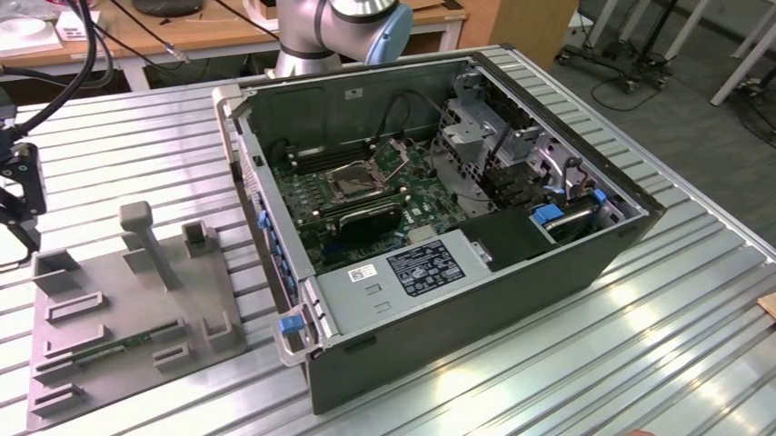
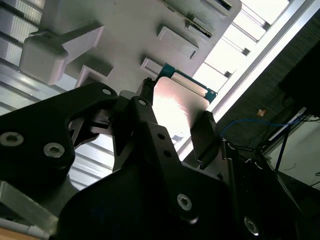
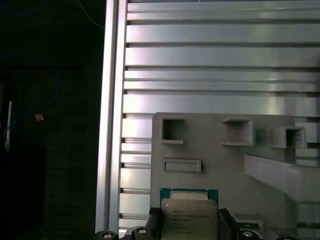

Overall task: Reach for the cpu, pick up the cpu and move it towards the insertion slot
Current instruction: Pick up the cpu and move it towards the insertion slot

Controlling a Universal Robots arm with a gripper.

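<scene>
Hand [image 2: 175, 112] grips the cpu [image 3: 190, 216] above grey tray [image 3: 210, 155].

Both wrist views close on cpu [image 3: 189, 216] [image 2: 176, 102]

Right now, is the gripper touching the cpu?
Touching. In both wrist views the gripper closes on two opposite edges of the cpu, and no gap is visible on either side.

1. Silver-faced cpu [image 3: 189, 215], green-rimmed, pinched at both side edges between dark jaws.
2. Behind it, grey fixture plate [image 3: 210, 152] with square recesses [image 3: 173, 130] and raised blocks [image 3: 280, 172].
3. Underneath, ribbed aluminium desk [image 3: 220, 60]; dark floor [image 3: 50, 150] beyond its edge.
</scene>
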